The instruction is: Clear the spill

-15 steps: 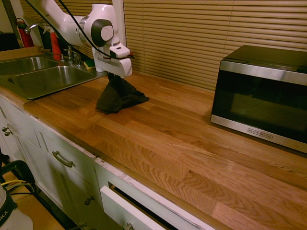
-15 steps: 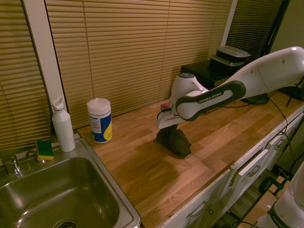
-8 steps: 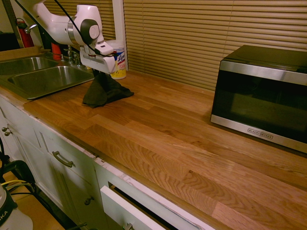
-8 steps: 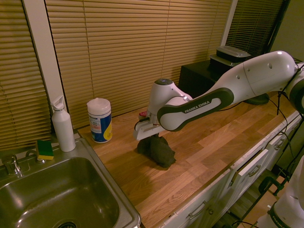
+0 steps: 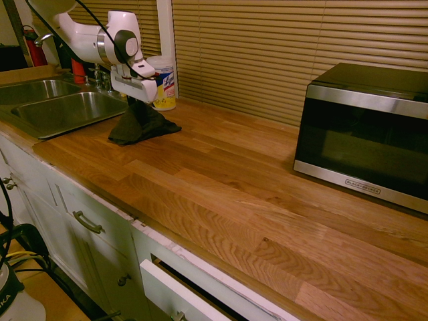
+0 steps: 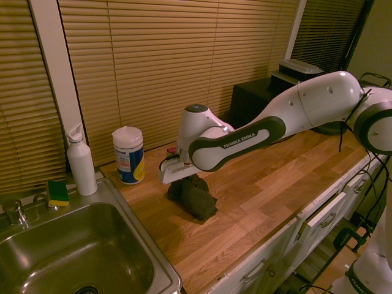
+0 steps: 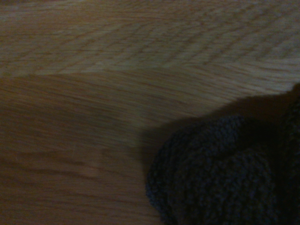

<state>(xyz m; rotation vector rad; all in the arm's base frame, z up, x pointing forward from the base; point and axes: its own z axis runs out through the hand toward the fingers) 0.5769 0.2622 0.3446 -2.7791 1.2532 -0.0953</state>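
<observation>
Spill: no dark drops or blotches visible on the bare wood in any view; either under the cloth or too small and dim to tell.
Cloth: dark grey-black towel [image 5: 139,126], bunched, its lower folds spread on the butcher-block countertop [image 5: 254,200], near the sink end.
Gripper [image 6: 184,177]: set straight down into the top of the cloth; fingers buried in the fabric, so the grip reads as clamped on the cloth, though the fingertips themselves are hidden.
Key relation: any remaining spill cannot be placed relative to the gripper; the cloth sits directly beneath it, touching the wood, so a wipe stroke would run along the counter's length.
Wrist view: knitted cloth texture [image 7: 225,173] over blurred wood grain; no stain on the visible patch.
Neighbours: wipes canister [image 6: 128,155] just beyond the cloth toward the blinds; steel sink [image 6: 73,257] near; white spray bottle [image 6: 81,160] and sponge [image 6: 58,192] by the sink; microwave [image 5: 364,134] well apart.
Judgement: wiping seems in progress; completion unverifiable.
</observation>
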